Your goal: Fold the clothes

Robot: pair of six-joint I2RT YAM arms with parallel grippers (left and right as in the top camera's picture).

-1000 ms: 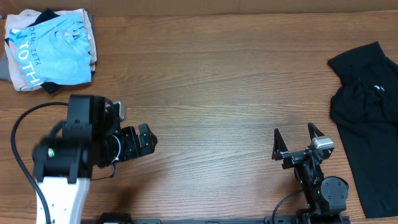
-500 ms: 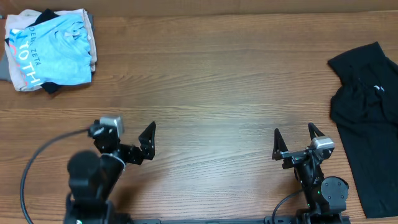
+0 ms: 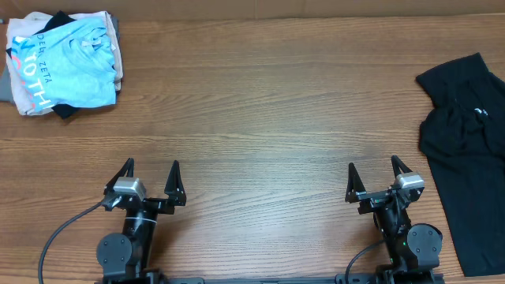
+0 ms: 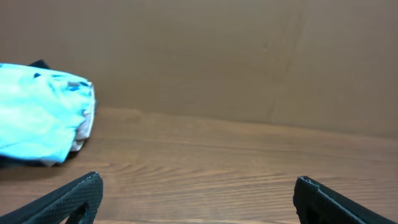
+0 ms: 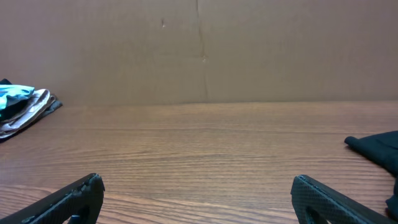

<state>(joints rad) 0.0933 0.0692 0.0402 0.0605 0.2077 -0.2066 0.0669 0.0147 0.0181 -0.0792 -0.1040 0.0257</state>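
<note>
The light blue T-shirt (image 3: 67, 63) lies folded on top of a small pile at the table's far left corner, white lettering showing. It also shows in the left wrist view (image 4: 40, 121) and faintly in the right wrist view (image 5: 15, 94). My left gripper (image 3: 151, 170) is open and empty near the front edge, far from the shirt; its fingertips frame bare wood in its wrist view (image 4: 196, 190). My right gripper (image 3: 373, 170) is open and empty at the front right, also seen in its wrist view (image 5: 199, 190).
A beige cloth (image 3: 114, 47) and dark garments lie under the blue shirt in the pile. A black garment (image 3: 465, 150) is spread along the right edge, also seen in the right wrist view (image 5: 376, 148). A brown cardboard wall (image 5: 199, 50) stands behind the wooden table (image 3: 268, 102).
My left arm has turned and is still moving, raised above the table at the front edge, fingers pointing away. The right arm and the clothes have not moved.
</note>
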